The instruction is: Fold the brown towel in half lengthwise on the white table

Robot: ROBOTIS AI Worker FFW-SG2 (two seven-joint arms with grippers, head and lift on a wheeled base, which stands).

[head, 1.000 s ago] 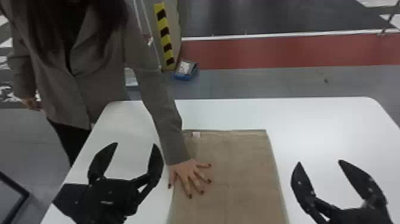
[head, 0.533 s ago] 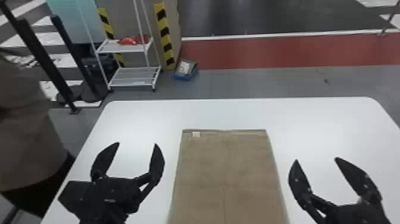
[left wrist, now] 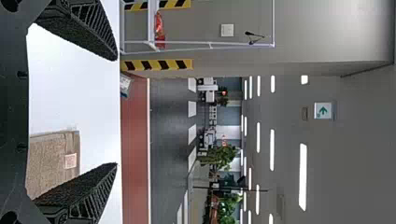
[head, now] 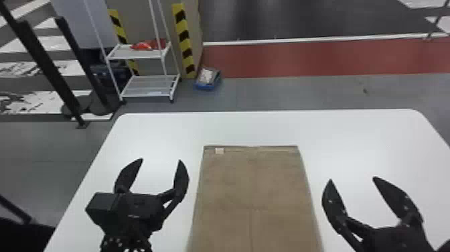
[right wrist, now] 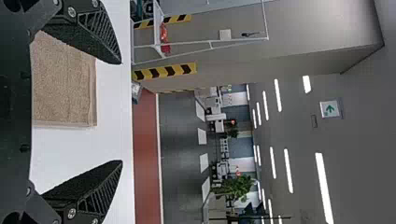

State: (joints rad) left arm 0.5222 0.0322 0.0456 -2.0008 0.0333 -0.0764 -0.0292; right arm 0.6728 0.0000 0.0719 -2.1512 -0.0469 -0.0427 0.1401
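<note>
In the head view the brown towel [head: 251, 187] lies flat on the white table [head: 361, 140], a pale tag at its far left corner. My left gripper [head: 161, 160] is open over the table, left of the towel. To the towel's right, my right gripper [head: 352, 179] is open too. In the left wrist view, the towel's tagged corner [left wrist: 51, 158] lies beyond the open left gripper [left wrist: 116, 112]. The right wrist view has the towel's other far corner [right wrist: 65, 84] past the open right gripper [right wrist: 122, 112]. Nothing is between either pair of fingers.
Beyond the table's far left stands a white wire shelf [head: 150, 87] with a red item on it. A blue box [head: 207, 79] sits on the floor near a yellow-and-black striped post [head: 184, 40].
The person's hand has lifted off the towel, and the person has gone out to the left. The left gripper has shifted slightly down and right; the right one is nearly unmoved.
</note>
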